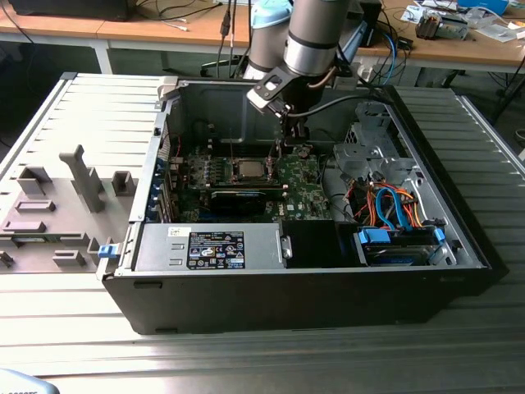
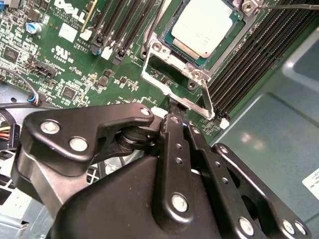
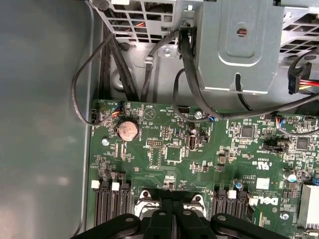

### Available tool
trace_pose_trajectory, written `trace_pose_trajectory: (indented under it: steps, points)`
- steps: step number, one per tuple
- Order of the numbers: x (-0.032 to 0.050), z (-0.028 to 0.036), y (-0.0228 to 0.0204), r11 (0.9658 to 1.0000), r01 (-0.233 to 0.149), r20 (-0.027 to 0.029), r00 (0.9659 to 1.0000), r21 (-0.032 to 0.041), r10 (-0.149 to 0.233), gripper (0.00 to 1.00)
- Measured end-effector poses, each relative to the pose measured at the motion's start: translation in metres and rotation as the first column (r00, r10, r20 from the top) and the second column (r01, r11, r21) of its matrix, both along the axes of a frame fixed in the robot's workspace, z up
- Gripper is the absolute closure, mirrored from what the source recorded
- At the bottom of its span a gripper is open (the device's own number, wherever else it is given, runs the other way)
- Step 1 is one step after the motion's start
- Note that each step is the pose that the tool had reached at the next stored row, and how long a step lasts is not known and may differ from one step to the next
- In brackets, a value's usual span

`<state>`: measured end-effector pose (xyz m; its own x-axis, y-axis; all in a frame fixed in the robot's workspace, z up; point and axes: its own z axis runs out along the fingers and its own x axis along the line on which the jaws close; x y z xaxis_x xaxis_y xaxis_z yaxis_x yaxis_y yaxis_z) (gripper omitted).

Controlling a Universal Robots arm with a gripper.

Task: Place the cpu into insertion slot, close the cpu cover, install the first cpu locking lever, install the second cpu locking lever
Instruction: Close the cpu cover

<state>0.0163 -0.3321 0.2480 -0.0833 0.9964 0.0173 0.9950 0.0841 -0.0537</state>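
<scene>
The cpu [image 2: 204, 25] lies flat in the insertion slot [image 2: 172, 30] on the green motherboard, its silver top showing; in the exterior view the cpu [image 1: 246, 170] sits mid-board. The cpu cover [image 2: 205, 97], a silvery frame with a square window, stands swung up from the slot toward my gripper. My gripper [image 2: 172, 112] has its fingers pressed together at the middle tab of the cover's free edge. In the first wrist view the gripper [image 3: 173, 211] shows two black fingers side by side. A thin lever rod [image 2: 286, 6] lies beside the slot. From outside, the gripper [image 1: 283, 146] hangs just right of the cpu.
Long memory slots [image 2: 249, 64] flank the socket on both sides. A grey drive cage [image 3: 234, 45] and loose black cables [image 3: 79, 89] sit beyond the board. The case wall [image 2: 279, 114] is close by. A labelled metal panel fills the left part of the case's front.
</scene>
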Motion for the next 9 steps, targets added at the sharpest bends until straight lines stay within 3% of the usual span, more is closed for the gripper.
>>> trace_pose_trajectory:
  steps: [9]
  points:
    - [-0.0099,0.0000,0.0000,1.0000,0.000,0.0000,1.0000,0.0000,0.000,0.89]
